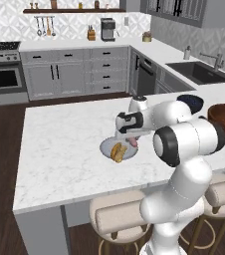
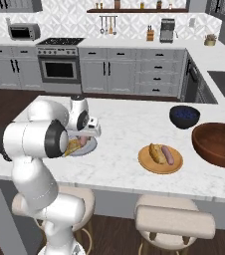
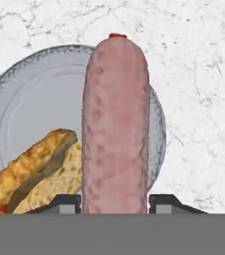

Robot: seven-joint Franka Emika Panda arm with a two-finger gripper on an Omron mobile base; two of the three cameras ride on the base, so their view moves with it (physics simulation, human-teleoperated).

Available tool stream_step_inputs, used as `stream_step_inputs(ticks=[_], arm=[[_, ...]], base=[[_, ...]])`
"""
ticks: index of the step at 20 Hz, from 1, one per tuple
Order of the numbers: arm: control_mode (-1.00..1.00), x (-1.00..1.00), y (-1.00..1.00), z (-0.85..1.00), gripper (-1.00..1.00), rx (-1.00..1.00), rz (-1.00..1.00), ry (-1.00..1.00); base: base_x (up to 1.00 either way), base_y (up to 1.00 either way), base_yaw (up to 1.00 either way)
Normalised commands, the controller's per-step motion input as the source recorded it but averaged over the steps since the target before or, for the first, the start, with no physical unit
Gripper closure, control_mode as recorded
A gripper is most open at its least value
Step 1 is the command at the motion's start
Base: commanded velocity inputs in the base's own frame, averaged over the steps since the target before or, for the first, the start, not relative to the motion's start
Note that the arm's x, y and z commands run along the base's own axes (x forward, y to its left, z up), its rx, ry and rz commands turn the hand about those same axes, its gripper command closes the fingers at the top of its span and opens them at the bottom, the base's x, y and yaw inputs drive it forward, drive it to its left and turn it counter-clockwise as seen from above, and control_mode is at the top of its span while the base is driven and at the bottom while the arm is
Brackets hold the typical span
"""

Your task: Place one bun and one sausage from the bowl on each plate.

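Tool (image 3: 115,201) grips a sausage (image 3: 115,124) above the grey plate (image 3: 30,109) holding a bun (image 3: 35,169)

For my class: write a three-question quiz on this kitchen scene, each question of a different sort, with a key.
1. True or false: the tan plate already holds a bun and a sausage.
2. What is the gripper holding? A) a bun B) a sausage C) a spoon
3. Fill in: the grey plate already carries a ____.

Key: 1 true. 2 B: the sausage sits between the fingers, over the grey plate. 3 bun.
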Motion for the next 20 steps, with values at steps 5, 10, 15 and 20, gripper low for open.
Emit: stream_step_inputs(ticks=[5,10,15,20], arm=[[-1.00,0.91,0.00,-0.58,1.00,0.00,0.00,0.01],[-1.00,-0.09,-0.07,-0.44,1.00,0.02,0.00,0.06],[-1.00,-0.47,0.00,-0.05,-1.00,0.00,-0.03,0.01],[-1.00,-0.09,0.00,0.11,-1.00,0.00,0.00,-0.02]], base=[[0.00,0.00,0.00],[0.00,0.00,0.00],[0.00,0.00,0.00],[0.00,0.00,0.00]])
